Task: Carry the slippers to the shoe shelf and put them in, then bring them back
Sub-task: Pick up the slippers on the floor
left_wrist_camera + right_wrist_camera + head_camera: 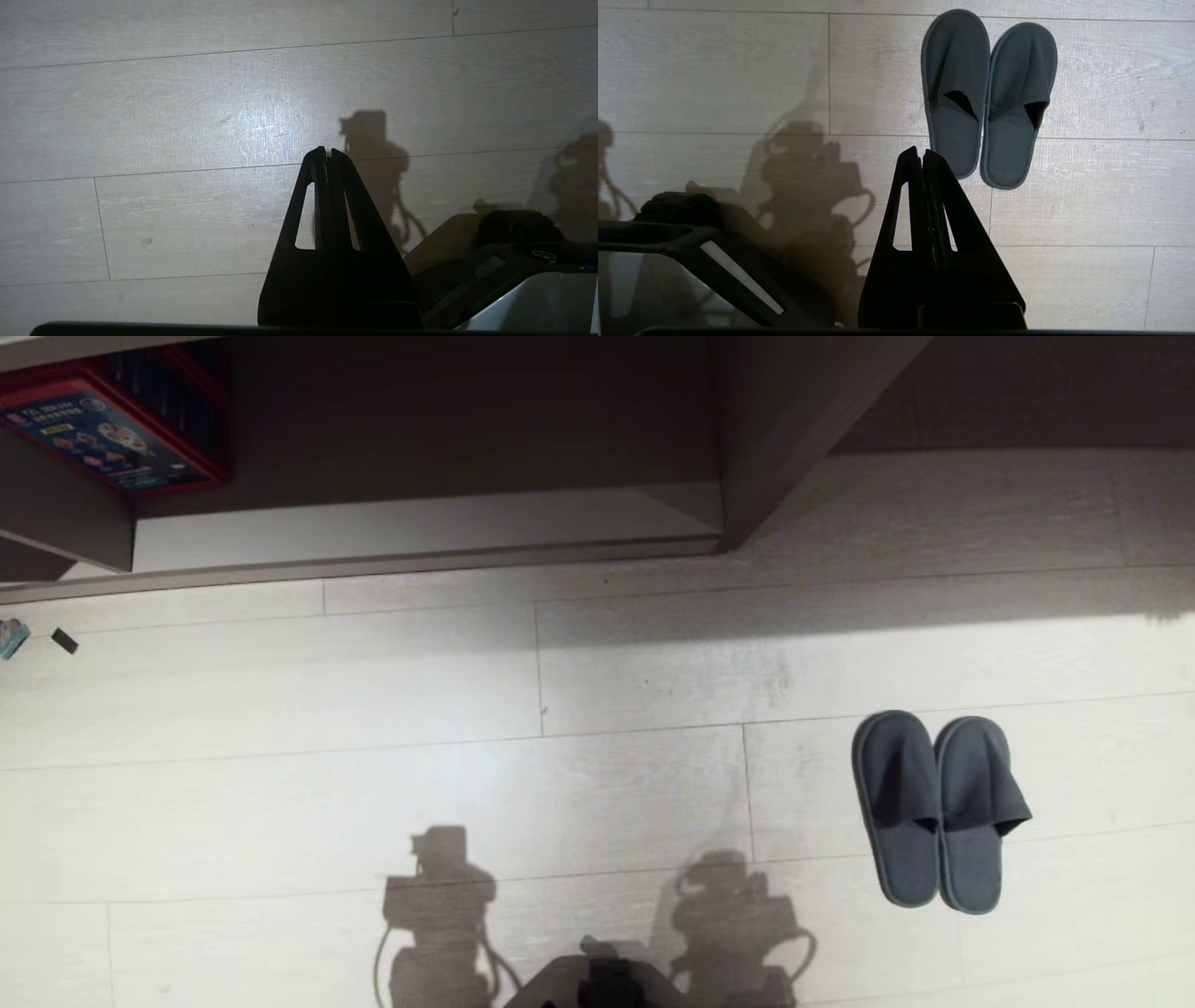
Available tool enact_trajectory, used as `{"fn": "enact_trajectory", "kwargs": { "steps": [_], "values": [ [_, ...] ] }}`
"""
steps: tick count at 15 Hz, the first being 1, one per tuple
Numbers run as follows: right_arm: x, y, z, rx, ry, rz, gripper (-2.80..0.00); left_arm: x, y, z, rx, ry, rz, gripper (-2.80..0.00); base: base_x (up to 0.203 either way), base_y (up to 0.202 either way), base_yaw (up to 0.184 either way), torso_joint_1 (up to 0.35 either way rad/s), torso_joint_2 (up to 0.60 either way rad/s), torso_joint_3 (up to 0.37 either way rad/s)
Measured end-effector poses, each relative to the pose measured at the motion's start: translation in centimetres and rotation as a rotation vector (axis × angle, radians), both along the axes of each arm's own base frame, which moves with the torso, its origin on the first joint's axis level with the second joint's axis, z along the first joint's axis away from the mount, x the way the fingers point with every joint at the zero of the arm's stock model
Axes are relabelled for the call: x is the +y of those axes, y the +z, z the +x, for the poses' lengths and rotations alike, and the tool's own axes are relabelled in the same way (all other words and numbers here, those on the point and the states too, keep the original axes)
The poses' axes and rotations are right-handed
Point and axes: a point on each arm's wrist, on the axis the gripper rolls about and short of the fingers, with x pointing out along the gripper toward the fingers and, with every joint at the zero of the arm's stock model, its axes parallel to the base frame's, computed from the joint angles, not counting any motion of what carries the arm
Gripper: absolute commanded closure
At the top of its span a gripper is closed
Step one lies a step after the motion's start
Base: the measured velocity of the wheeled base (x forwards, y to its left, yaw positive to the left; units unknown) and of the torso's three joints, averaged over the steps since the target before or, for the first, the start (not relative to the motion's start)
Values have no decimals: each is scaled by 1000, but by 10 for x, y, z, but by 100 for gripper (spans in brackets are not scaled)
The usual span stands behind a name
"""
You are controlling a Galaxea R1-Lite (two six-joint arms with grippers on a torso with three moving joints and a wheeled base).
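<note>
2 flat dark grey slippers [938, 807] lie paired on floor; left tool [326, 154] & right tool [920, 153] both closed, empty.

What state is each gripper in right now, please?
Left gripper: shut, holding nothing, above bare floor.
Right gripper: shut, holding nothing; the slippers lie on the floor.

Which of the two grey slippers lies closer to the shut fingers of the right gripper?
The dark grey soft fabric slipper on the pair's shelf-divider side, whose heel lies beside the right gripper; its twin lies beyond it.
</note>
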Motion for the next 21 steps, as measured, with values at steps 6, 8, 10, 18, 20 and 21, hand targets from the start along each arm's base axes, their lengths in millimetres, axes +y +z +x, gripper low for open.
{"fn": "enact_trajectory", "kwargs": {
  "steps": [6,8,10,18,20,21],
  "values": [
    [0,0,0,0,0,0,0,0,0,0,0,0,0,0,0,0,0,3,4,-197],
    [0,0,0,0,0,0,0,0,0,0,0,0,0,0,0,0,0,5,2,-205],
    [0,0,0,0,0,0,0,0,0,0,0,0,0,0,0,0,0,0,7,-204],
    [0,0,0,0,0,-16,0,0,1,0,-5,0,0,0,0,0,0,2,3,-191],
    [0,3,-1,3,-16,-7,0,0,1,0,-7,0,1,0,0,0,0,2,2,-54],
    [-1,7,-3,13,-26,-3,0,0,1,0,-8,0,4,0,0,0,0,2,6,-32]
  ]
}}
